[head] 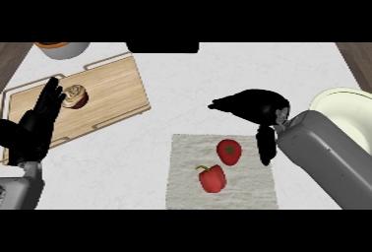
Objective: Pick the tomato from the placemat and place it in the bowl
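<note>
Two grey forearms end in a black left hand (35, 123) and right hand (254, 106).

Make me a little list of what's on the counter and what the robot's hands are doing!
tomato: on the placemat, not picked up
red pepper: on the placemat, nearer the robot than the tomato
bowl: at the right edge, partly hidden by the forearm
right hand: above the placemat, by the tomato, holding nothing
left hand: resting open at left, fingers up
wooden board: far left, with a pastry

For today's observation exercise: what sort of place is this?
Most likely a kitchen counter: a wooden cutting board lies on the pale worktop, and a tomato and red pepper sit on a placemat.
</note>
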{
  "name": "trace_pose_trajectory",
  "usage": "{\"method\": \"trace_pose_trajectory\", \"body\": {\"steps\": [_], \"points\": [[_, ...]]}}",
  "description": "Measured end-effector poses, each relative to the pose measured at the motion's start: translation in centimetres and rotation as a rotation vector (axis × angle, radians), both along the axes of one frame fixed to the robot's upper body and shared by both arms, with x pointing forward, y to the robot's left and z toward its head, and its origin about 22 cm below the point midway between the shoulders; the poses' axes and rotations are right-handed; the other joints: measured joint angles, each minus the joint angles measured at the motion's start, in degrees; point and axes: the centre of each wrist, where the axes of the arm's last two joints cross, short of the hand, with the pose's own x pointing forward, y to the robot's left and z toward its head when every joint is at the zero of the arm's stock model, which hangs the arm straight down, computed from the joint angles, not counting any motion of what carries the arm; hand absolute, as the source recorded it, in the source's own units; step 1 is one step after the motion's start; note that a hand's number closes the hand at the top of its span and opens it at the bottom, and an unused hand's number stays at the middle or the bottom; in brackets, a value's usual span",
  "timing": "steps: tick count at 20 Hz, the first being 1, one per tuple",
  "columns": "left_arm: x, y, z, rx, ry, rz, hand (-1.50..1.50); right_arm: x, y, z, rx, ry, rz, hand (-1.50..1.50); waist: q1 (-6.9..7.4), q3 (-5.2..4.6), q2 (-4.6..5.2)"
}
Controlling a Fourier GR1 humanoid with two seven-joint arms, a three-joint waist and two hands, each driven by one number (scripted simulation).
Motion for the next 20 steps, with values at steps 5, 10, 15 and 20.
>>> {"method": "trace_pose_trajectory", "body": {"steps": [5,10,15,20], "points": [[0.5,-0.5,0.2,-0.003,0.001,0.007,0.00,-0.2,0.0,-1.7,-0.023,-0.068,0.027,-1.50,-0.23,0.03,0.00],[0.2,-0.4,0.8,-0.002,-0.003,0.001,0.00,-1.2,0.6,-3.6,0.004,-0.155,0.041,-1.50,-0.28,0.03,-0.08],[-0.5,0.0,0.7,0.000,-0.001,0.007,0.00,-1.8,0.7,-5.2,-0.002,-0.137,0.035,-1.50,-0.33,0.03,-0.10],[-0.2,-0.3,1.0,0.000,-0.003,0.007,0.00,-2.7,0.6,-6.8,-0.037,-0.108,0.037,-1.50,-0.45,0.02,-0.12]]}}
